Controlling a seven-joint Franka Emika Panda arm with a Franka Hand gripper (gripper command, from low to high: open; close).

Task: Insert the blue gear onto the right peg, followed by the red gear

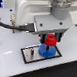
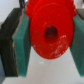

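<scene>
The red gear (image 1: 49, 39) hangs between the fingers of my gripper (image 1: 50, 41), which is shut on it. Directly below it the wider blue gear (image 1: 45, 50) lies flat on the right part of the grey plate (image 1: 31, 57). The right peg's dark tip sticks up through the blue gear. Whether the red gear touches the blue one I cannot tell. In the wrist view the red gear (image 2: 50, 31) fills the middle, its dark centre hole showing, clamped between the teal pads (image 2: 22, 47) of the gripper (image 2: 50, 47).
The black-bordered plate rests on a white table (image 1: 10, 65). Its left half is bare apart from a thin dark pin (image 1: 32, 54). The white arm and its cables (image 1: 23, 13) occupy the space behind and above the plate.
</scene>
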